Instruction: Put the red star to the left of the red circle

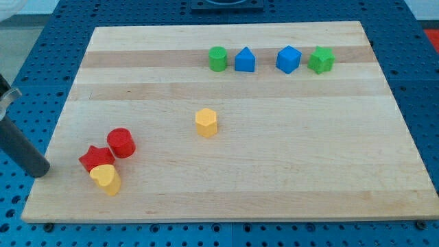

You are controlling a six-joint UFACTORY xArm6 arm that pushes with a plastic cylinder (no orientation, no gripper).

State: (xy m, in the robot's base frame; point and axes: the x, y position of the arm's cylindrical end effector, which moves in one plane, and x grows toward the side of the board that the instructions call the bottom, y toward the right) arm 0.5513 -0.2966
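The red star (95, 158) lies near the board's lower left, touching the red circle (121, 142), which sits just up and to its right. A yellow heart (106, 178) touches the star from below. My tip (41, 171) is at the end of the dark rod at the view's left edge, over the board's left edge, left of the red star with a gap between them.
A yellow hexagon (206, 122) sits near the board's middle. Along the top run a green circle (217, 58), a blue triangular block (245, 60), a blue hexagon-like block (289, 59) and a green star (321, 60). The wooden board (274, 171) rests on a blue perforated table.
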